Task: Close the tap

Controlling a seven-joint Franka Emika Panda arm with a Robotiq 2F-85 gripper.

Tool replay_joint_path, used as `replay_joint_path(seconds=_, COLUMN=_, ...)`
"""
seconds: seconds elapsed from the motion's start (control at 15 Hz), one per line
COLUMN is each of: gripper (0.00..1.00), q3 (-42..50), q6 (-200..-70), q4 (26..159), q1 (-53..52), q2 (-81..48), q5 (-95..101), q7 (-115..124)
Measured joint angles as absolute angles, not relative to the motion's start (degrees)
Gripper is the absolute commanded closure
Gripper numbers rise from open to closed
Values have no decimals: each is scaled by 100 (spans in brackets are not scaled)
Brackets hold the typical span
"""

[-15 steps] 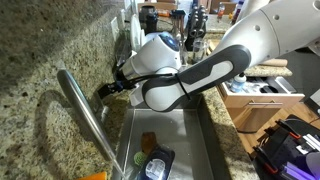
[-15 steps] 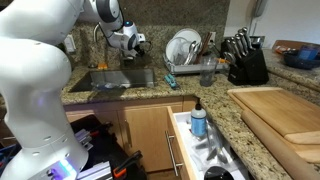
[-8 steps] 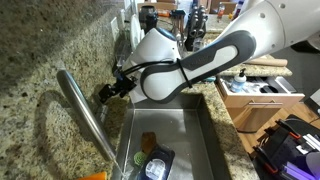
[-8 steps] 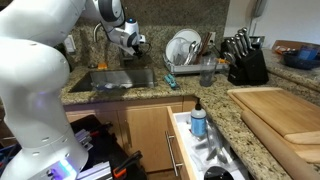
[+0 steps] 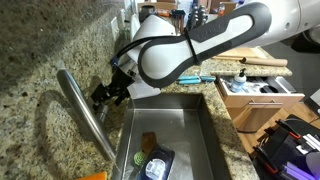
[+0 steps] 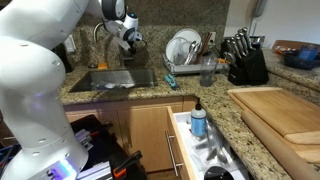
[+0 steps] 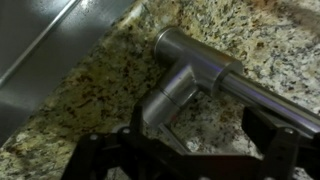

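The tap (image 7: 190,60) is standing on the speckled granite counter (image 7: 95,95), at the back edge of the steel sink (image 5: 195,125). In the wrist view you are looking down on its round steel base, from which one thick tube is running to the right and a shorter steel stub is pointing down toward the camera. In an exterior view the long spout (image 5: 85,112) is lying as a slim slanted tube over the counter beside the basin, and in the other exterior picture the tap (image 6: 97,35) is showing as a curved arch behind the sink (image 6: 100,80).

Your gripper (image 7: 185,150) is held above the tap's base. Its dark fingers (image 7: 100,155) are spread wide, one on each side of the short stub, and they are gripping nothing; whether one is touching the metal, I cannot tell. From outside, the gripper (image 5: 103,95) is hanging well above the counter next to the spout, and the white arm is bending over the basin behind it.

Inside the sink a small brown piece (image 5: 148,138) and a dark container (image 5: 155,163) are lying near the front. Farther along the counter a dish rack (image 6: 185,52) with plates, a knife block (image 6: 243,62) and a wooden cutting board (image 6: 285,112) are standing.
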State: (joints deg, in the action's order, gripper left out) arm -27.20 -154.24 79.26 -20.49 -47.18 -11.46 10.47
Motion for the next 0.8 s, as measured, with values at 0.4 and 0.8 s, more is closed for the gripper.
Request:
replay_joint_path(seconds=0.4, gripper=0, q3=-2719, q6=-15427, q4=7949, q1=-2047, q2=-4719, q5=-1143, q7=1060)
replay_joint_path(seconds=0.8, gripper=0, q3=-2146, q6=-15791, q4=7949, q1=-2345, q2=-4651, q5=-722, q7=1574)
